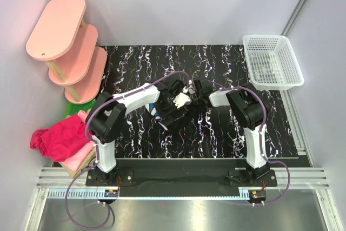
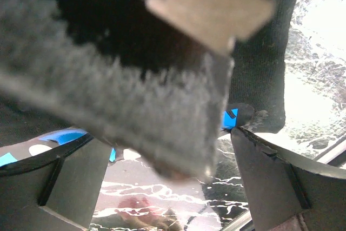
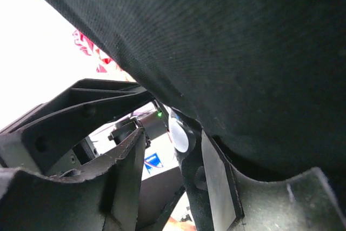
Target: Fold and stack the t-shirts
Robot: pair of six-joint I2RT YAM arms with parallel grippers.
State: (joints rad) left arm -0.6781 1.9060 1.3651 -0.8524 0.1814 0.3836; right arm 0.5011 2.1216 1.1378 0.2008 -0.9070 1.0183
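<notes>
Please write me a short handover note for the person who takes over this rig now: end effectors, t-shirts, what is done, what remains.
Left end effector: open, beside the black cloth t-shirt over the black marbled table.
Right end effector: under that draped shirt; grip unclear.
Magenta, pink and tan cloth t-shirts: heaped beside its left edge, top one crumpled.
Done: no finished fold visible.
To do: fold the black shirt, then the others, stack.
</notes>
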